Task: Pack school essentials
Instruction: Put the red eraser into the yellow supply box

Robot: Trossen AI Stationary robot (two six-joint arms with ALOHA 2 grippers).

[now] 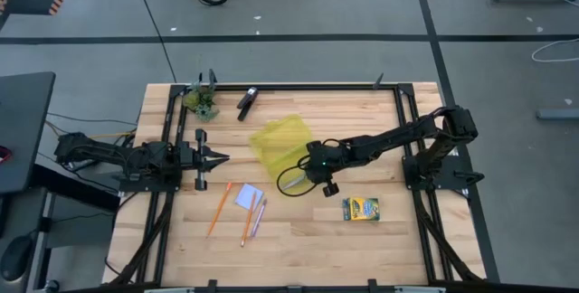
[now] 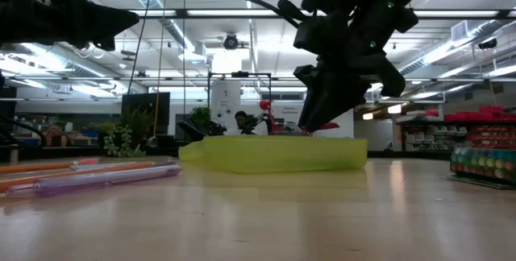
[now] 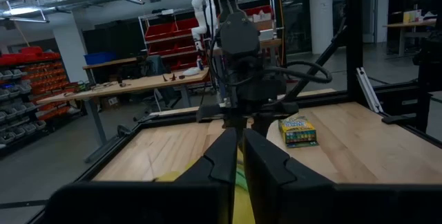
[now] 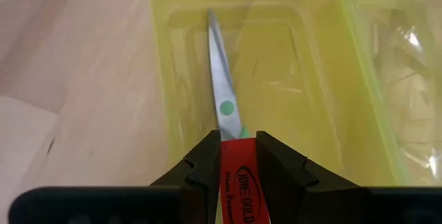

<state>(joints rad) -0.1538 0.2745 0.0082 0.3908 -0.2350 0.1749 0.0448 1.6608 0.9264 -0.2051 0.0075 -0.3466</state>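
Observation:
My right gripper point(image 4: 238, 144) is shut on a tiny red eraser point(image 4: 238, 175) with printed lettering, directly over the open translucent yellow case point(image 1: 279, 139). Green-pivoted scissors point(image 4: 222, 79) lie flat inside the case's tray, blades pointing away from the gripper; their handles are hidden under my fingers. The crayon box point(image 1: 360, 209) lies on the table near the right arm. The orange and pink pencils point(image 1: 220, 208) and the pale note pad point(image 1: 249, 196) lie toward the near edge. My left gripper point(image 1: 224, 157) hovers shut left of the case, holding nothing. My right gripper pinches the red eraser point(image 4: 238, 165) between its two fingers, coming from above and slanting toward the table's left. The eraser's free end point(image 2: 316, 128) sticks out past the fingertips at about the case's rim; whether it touches the case I cannot tell.
A black clip-like object point(image 1: 247, 103) and a small green plant point(image 1: 204, 101) sit near the far edge. A black frame point(image 1: 398, 112) borders the wooden tabletop. Bare wood lies between the crayon box and the pencils.

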